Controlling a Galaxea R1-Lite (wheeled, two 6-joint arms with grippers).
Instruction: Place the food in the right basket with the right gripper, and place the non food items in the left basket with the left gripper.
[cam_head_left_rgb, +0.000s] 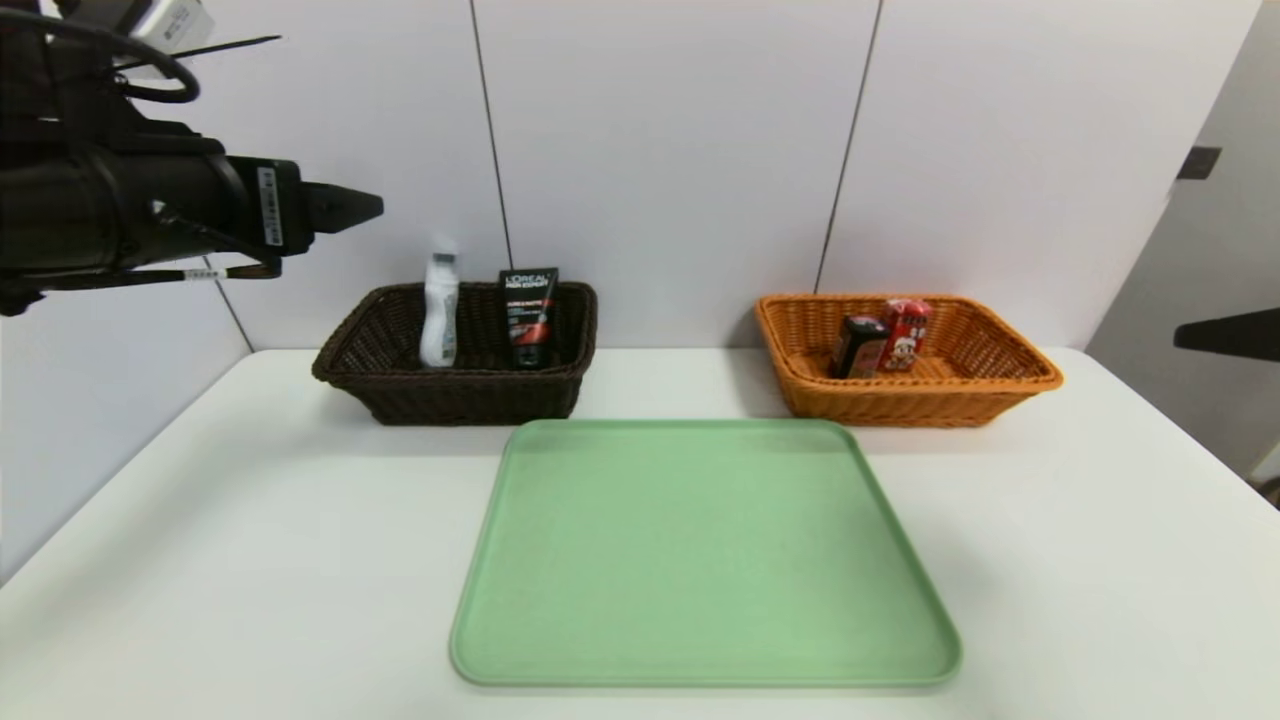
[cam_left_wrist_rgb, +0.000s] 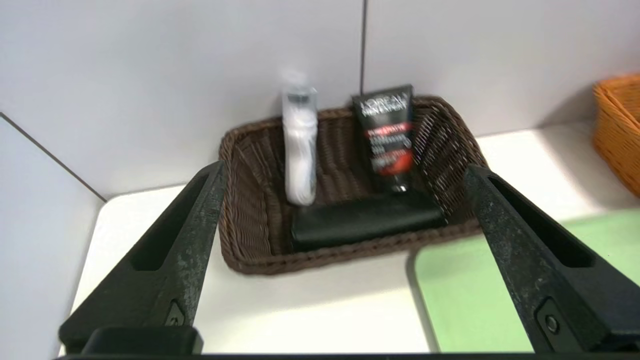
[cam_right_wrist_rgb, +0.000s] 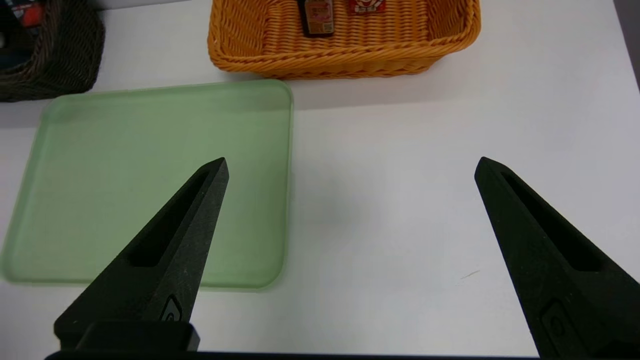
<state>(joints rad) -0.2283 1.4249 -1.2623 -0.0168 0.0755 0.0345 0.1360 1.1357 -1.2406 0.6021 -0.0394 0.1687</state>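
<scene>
- Though hidden in head view, black pouch (cam_left_wrist_rgb: 367, 220) shows in left basket (cam_left_wrist_rgb: 250, 235), beside white bottle (cam_left_wrist_rgb: 300, 145) and tube (cam_left_wrist_rgb: 387, 137).
- Right basket (cam_head_left_rgb: 1000, 385): dark pack (cam_head_left_rgb: 858, 347), red carton (cam_head_left_rgb: 905, 335).
- Left gripper (cam_left_wrist_rgb: 345, 175), right gripper (cam_right_wrist_rgb: 350, 167): spread, holding nothing.

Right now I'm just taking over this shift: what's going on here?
Sorting looks finished. The dark brown wicker basket holds a white bottle, black L'Oreal tube and black pouch; the orange wicker basket holds two food packs. The green tray is bare. Left gripper and right gripper hover open.
</scene>
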